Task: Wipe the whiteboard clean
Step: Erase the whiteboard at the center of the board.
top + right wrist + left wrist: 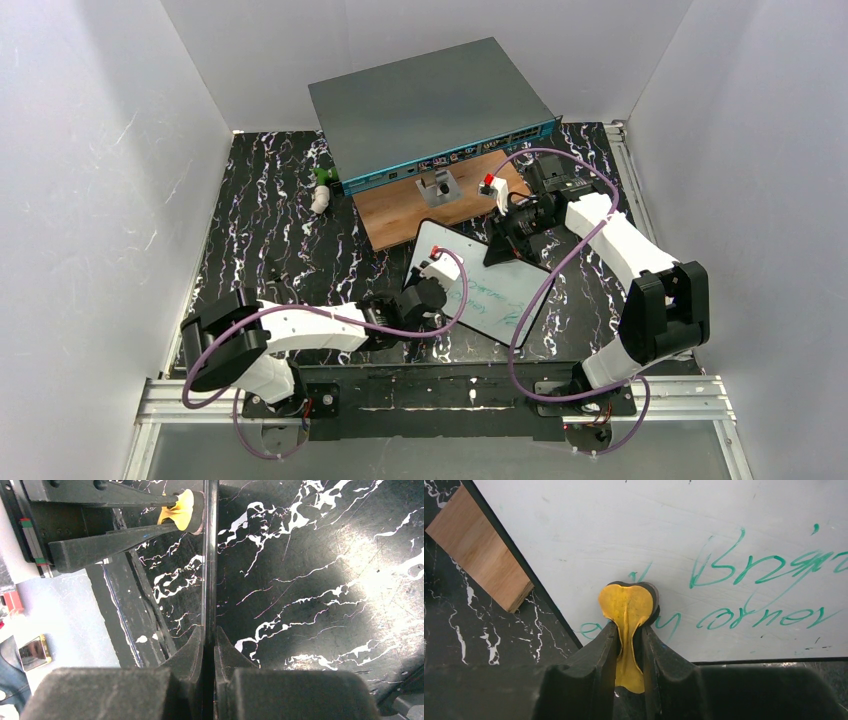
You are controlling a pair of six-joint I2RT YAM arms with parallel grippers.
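Starting at the left: black marbled desk (280, 250), left arm reaching in over it toward the middle. Found left end effector (630, 630) pinched narrow on a yellow pad (626, 602), with its dark face set against the whiteboard (624, 530) near the board's lower rim. Noted brown wooden board (474, 550) just beyond the whiteboard's left rim.

Moving right along the board: a few green strokes touching the pad on both sides, then the bulk of the green handwriting (754, 570) off to the pad's right, two lines laid along the board's long axis. Judged coming stroke as a rightward sweep along that axis, pad kept pressed.

Farther right: found right end effector (209, 637) clamped shut on the whiteboard's rim, board viewed edge-on from that wrist, apparently tilted up off the desk; exact angle not readable. Judged left arm nearer the writing, right arm as the clamp.
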